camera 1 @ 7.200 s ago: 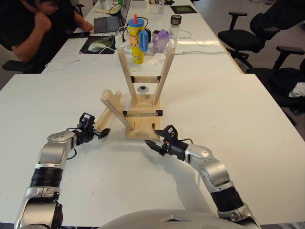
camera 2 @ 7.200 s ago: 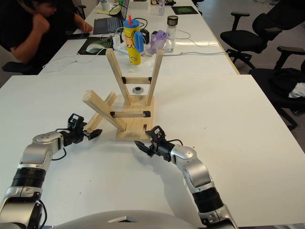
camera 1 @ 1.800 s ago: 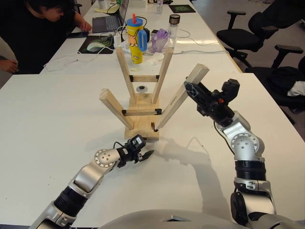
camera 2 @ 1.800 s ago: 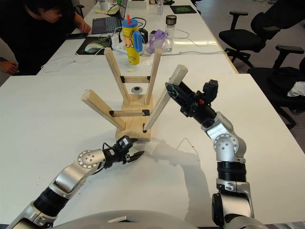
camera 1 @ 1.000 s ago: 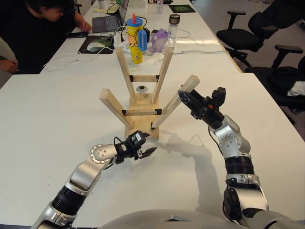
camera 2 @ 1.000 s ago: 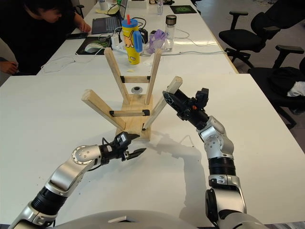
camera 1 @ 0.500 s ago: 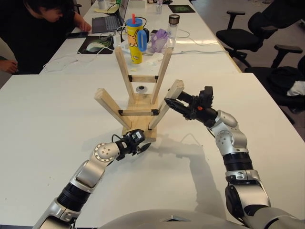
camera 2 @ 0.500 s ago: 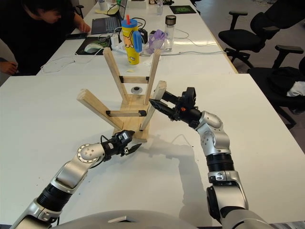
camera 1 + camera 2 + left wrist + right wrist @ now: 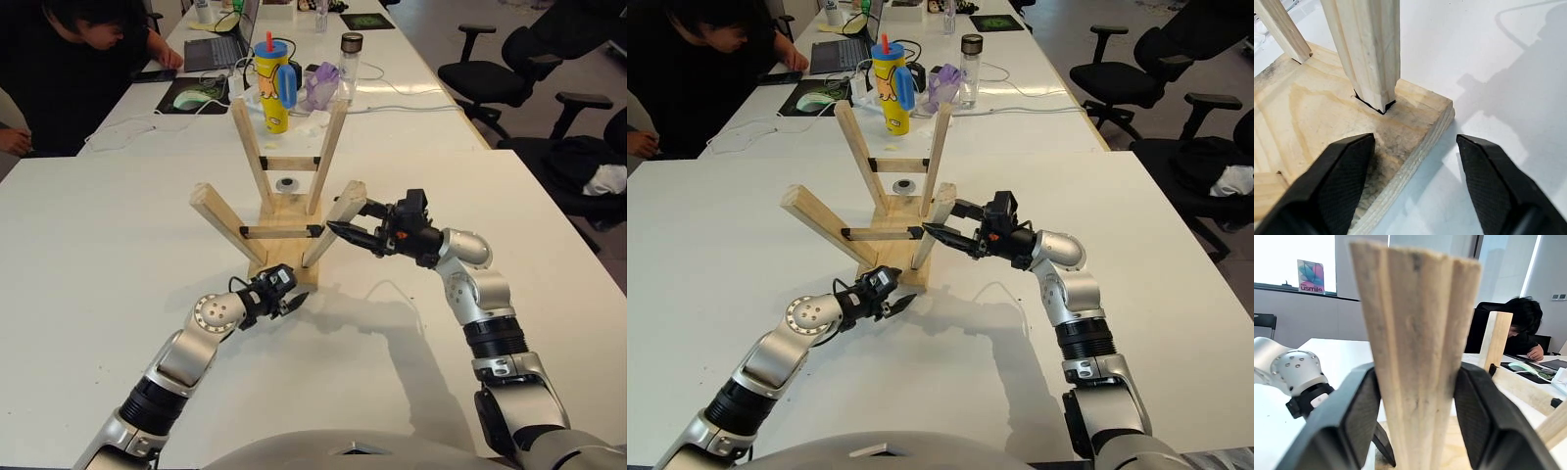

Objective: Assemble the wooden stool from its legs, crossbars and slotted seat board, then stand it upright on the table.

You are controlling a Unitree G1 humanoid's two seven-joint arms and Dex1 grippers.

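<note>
The stool lies upside down, its seat board (image 9: 277, 272) flat on the white table. Two legs stand up at the back, joined by a crossbar (image 9: 291, 164). A third leg (image 9: 217, 217) leans out to the left. My right gripper (image 9: 345, 217) is shut on the fourth leg (image 9: 323, 247), whose foot sits in the board's front right slot (image 9: 1374, 105). In the right wrist view both pads (image 9: 1359, 416) press the wood (image 9: 1415, 333). My left gripper (image 9: 292, 300) is open at the board's front corner (image 9: 1435, 110), one finger over the board, the other over the table.
A small black disc (image 9: 287, 183) lies behind the stool. On the far table stand a yellow cup (image 9: 274, 83), a bottle (image 9: 350, 57) and a laptop (image 9: 217, 47), with cables around. Office chairs (image 9: 490, 69) are at the right. Bare tabletop surrounds the stool.
My right gripper has risen and swung the leg's top inward toward the stool. My left gripper has moved right, to the seat board's front corner.
</note>
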